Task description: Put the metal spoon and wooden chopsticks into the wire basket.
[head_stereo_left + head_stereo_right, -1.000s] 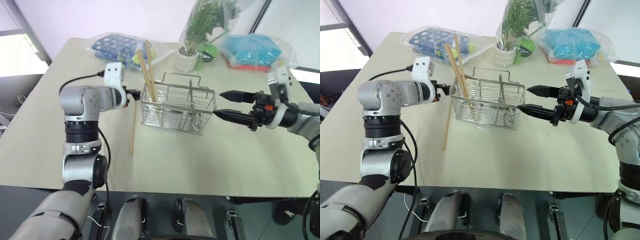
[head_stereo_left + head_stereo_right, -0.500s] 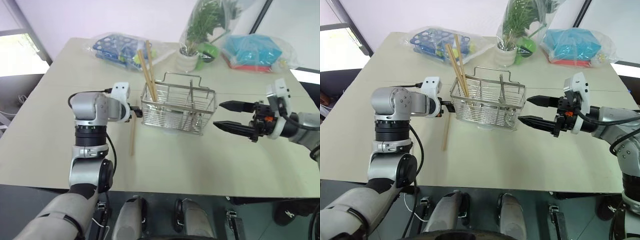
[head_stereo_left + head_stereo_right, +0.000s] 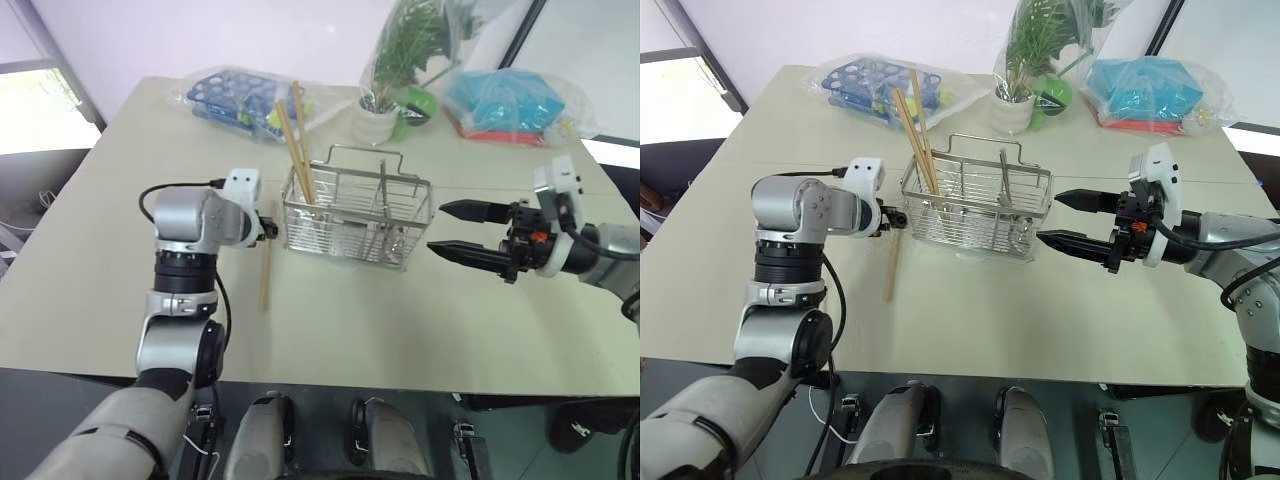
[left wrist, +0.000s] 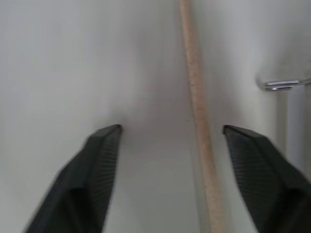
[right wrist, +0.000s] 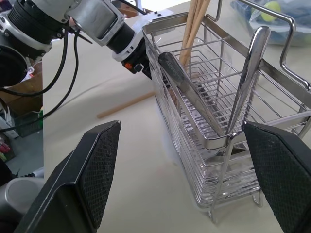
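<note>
While the left gripper (image 4: 170, 133) hovers spread astride one wooden chopstick (image 3: 265, 272) lying on the table (image 3: 400, 320) at the wire basket's (image 3: 355, 215) nine o'clock, the right gripper (image 3: 450, 230) waits spread at three o'clock; two chopsticks (image 3: 297, 145) and the metal spoon (image 3: 381, 190) stand inside.

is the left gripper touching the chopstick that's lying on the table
Apart. In the left wrist view the chopstick on the table lies between the left gripper's open fingers, with table showing either side.

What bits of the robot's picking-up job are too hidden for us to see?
- Left gripper fingertips, head views: behind its own wrist.
- Chopstick on the table, left wrist view: both ends cut off.
- Metal spoon bowl, right wrist view: blurred behind the wire basket mesh.
</note>
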